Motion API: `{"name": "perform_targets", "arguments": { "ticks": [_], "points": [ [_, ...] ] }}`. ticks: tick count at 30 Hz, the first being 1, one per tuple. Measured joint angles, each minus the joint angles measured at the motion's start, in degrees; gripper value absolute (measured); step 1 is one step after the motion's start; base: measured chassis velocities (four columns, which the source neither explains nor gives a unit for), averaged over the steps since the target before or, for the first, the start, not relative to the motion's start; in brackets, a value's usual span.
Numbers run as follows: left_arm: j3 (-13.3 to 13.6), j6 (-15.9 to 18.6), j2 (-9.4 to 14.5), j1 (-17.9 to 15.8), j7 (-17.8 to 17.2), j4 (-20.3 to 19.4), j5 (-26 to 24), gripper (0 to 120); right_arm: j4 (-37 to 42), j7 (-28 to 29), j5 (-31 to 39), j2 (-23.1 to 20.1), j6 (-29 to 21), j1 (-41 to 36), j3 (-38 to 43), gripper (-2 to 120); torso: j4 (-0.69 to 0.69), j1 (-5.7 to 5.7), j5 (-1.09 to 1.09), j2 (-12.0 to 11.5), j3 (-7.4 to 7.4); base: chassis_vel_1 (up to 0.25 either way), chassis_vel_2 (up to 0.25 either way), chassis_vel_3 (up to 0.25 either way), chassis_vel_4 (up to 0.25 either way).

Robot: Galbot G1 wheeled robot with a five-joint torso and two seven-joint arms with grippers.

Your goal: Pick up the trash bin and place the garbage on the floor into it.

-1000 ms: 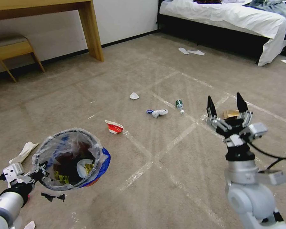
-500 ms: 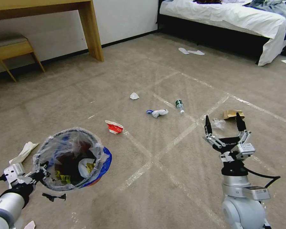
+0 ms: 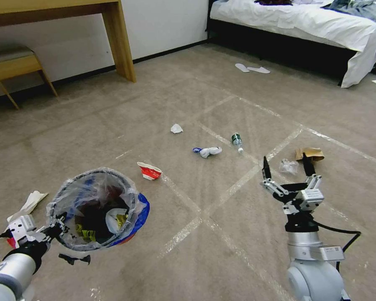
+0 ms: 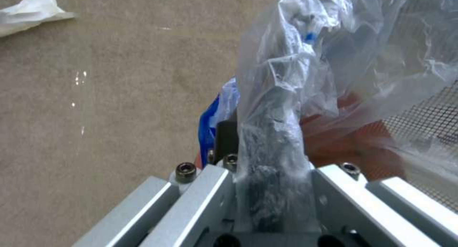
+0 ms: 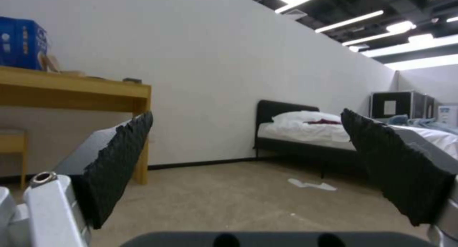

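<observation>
Right gripper (image 3: 286, 166): jaws apart, has dropped lower, toward 6 o'clock.
Left gripper (image 3: 56, 223): clamped on trash bin (image 3: 96, 209) rim.
Meaning: next garbage pickup likely.

The left gripper (image 3: 56, 228) has its fingers buried in the crinkled liner at the rim of the trash bin (image 3: 96, 209), so their tips cannot be made out; in the left wrist view the bag (image 4: 305, 78) wraps the finger (image 4: 272, 139) and blurs it. What lies deep in the bin under the liner is too dark to name. Beyond the right gripper (image 3: 286, 165), its far finger (image 3: 308, 165) covers part of the brown paper bag (image 3: 311, 152). The clear scrap (image 3: 288, 166) between the fingers is crumpled plastic.
</observation>
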Motion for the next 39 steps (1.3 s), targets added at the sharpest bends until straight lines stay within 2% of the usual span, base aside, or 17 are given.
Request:
{"name": "perform_targets", "arguments": {
  "ticks": [14,26,39],
  "points": [
    [-0.60,0.00,0.08,0.29,0.01,0.15,0.07,1,-0.11,0.11,-0.51,-0.06,-0.48,-0.05,-0.45,100,0.00,-0.01,0.00,0.00,-0.01,-0.032,0.034,0.031,-0.032],
    [-2.43,0.00,1.49,-0.32,-0.33,3.13,0.07,1,-0.99,0.15,-0.65,0.15,-0.73,0.66,-0.98,100,0.00,0.00,-0.01,0.00,-0.01,-0.091,0.095,0.089,-0.094],
    [-2.39,0.00,1.91,-0.90,-0.36,4.35,0.03,1,-1.67,0.30,-0.51,0.09,-1.15,1.71,-1.31,100,0.00,-0.01,0.00,0.00,-0.01,-0.112,0.099,0.097,-0.101]
  ]
}}
